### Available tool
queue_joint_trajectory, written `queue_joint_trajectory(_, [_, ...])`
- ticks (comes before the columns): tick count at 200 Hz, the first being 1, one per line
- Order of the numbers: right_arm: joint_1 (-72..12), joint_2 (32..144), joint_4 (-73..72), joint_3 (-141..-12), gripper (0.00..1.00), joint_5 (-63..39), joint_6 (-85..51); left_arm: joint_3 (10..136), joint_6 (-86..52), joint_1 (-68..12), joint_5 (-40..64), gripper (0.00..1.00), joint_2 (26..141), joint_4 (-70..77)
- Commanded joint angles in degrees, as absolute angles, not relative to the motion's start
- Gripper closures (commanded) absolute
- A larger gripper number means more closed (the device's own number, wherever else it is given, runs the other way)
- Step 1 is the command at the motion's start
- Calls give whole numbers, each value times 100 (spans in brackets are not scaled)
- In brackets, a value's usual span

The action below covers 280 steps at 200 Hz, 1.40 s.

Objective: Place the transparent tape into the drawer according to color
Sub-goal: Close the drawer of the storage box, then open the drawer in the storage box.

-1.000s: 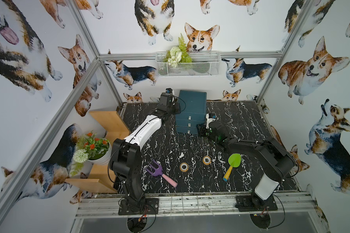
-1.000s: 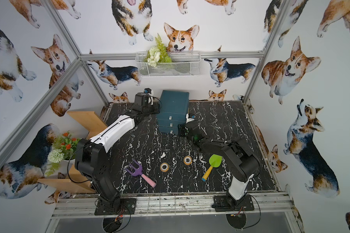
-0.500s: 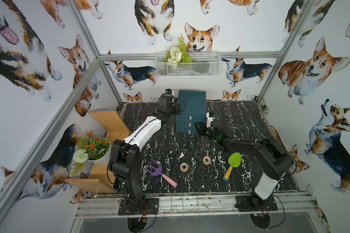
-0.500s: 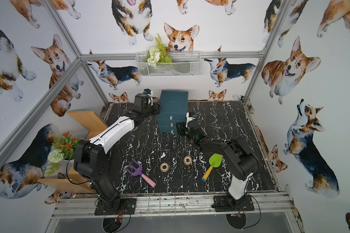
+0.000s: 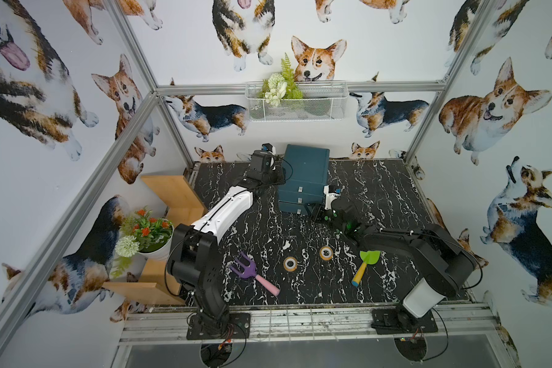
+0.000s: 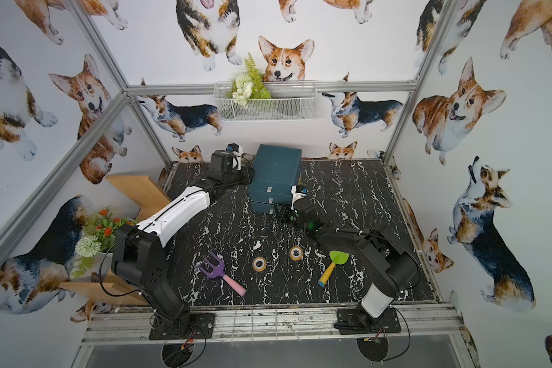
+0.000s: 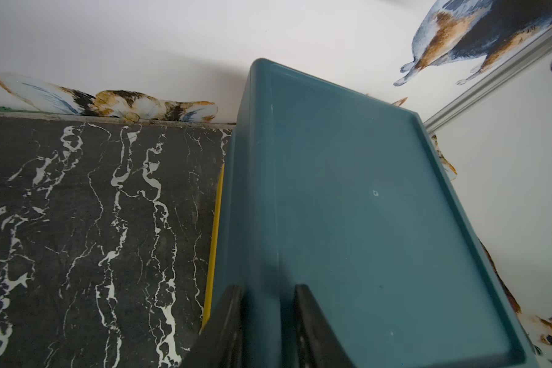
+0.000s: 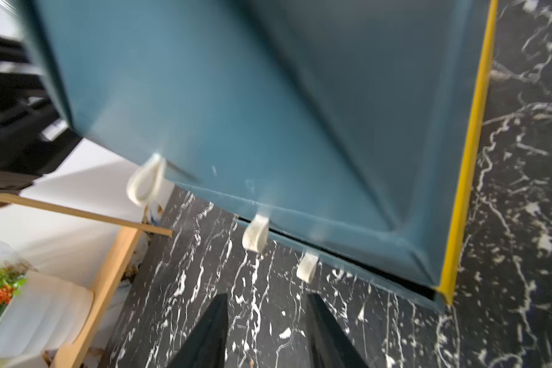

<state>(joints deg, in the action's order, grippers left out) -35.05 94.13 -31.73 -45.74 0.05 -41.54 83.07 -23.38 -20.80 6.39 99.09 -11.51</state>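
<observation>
**Change:** left hand [image 7: 268, 286], pinched shut a moment ago, now stands parted astride the top rim of the teal drawer cabinet [image 5: 306, 165]. Right hand [image 8: 266, 294], apart and empty, faces the lowest pull tab [image 8: 307, 270]. Bracing probably over; sorting unfinished.

**Count:**
- table [image 5: 380, 191], one
- cabinet, one, with three tabs
- toy tools in front of the cabinet: purple rake [image 5: 246, 270], green trowel [image 5: 368, 257]
- orange tape rolls [image 5: 290, 263] [image 5: 326, 252], two, between the tools
</observation>
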Motion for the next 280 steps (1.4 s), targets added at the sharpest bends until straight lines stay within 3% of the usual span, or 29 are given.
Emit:
queue_joint_trajectory(1, [-3317,9508,-2688,-4755,56,132,-3812,8302,-2364,-2101,982,50,9833,-1600])
queue_joint_trajectory(23, [-3167,9694,-2655,-4962,57,136,-3657,8318,-2364,-2105,986,38,9751,-1573])
queue_joint_trajectory(54, [-3104,9843,-2638,-5177,57,136,-3542,8218,-2330,-2101,979,30,9596,-1453])
queue_joint_trajectory(143, [-3454,9065,-3384,-4062,50,-92,-4227,8406,-2391,-2092,1169,25,9904,-1274])
queue_joint_trajectory(280, [-3232,11203,-5744,-4306,56,-977,-7669,8188,-2292,-2092,1083,26,9861,-1292])
